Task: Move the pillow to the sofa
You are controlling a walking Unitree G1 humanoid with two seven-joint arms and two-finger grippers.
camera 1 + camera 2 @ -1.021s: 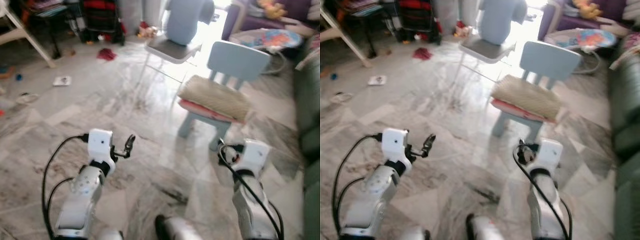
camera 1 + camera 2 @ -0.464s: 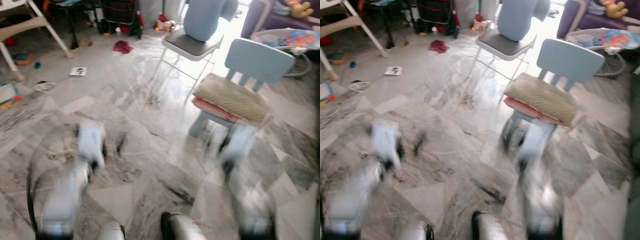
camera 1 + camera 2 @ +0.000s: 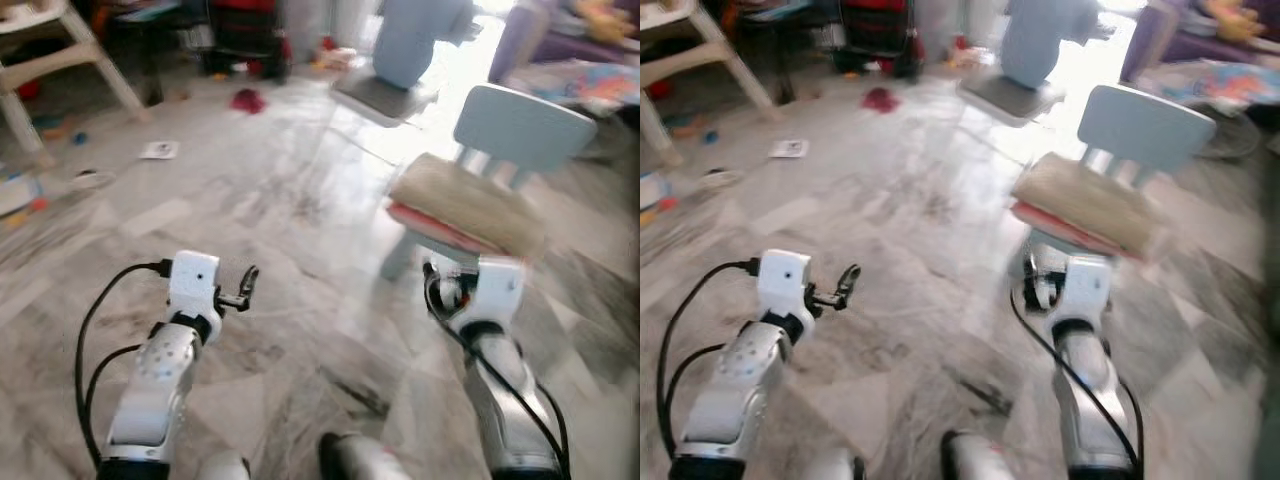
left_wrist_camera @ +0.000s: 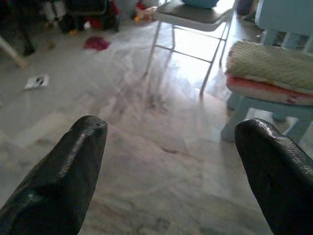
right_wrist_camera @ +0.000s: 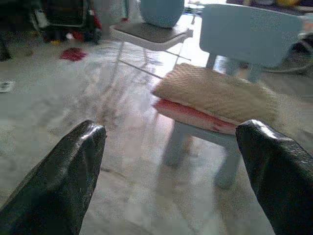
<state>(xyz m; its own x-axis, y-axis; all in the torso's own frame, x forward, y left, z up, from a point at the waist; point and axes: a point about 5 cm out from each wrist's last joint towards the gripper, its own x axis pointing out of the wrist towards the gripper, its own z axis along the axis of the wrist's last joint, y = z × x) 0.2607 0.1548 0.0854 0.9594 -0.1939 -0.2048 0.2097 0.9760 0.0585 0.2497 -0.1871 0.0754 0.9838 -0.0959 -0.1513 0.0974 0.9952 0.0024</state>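
While both tools (image 5: 171, 171) gape empty, pillow (image 5: 215, 93) lies on chair (image 5: 249, 34).

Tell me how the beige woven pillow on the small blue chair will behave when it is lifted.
The beige woven pillow looks soft and plump, so it will probably sag and feel light. Its coarse weave should grip well. It lies on a red cushion atop the small blue chair, which may drag along.

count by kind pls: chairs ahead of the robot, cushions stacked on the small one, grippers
Chairs: 2, the small blue chair and the grey folding chair
Cushions: 2, the beige pillow on top of the red cushion
Grippers: 2, left gripper and right gripper, both open and empty
Total: 6
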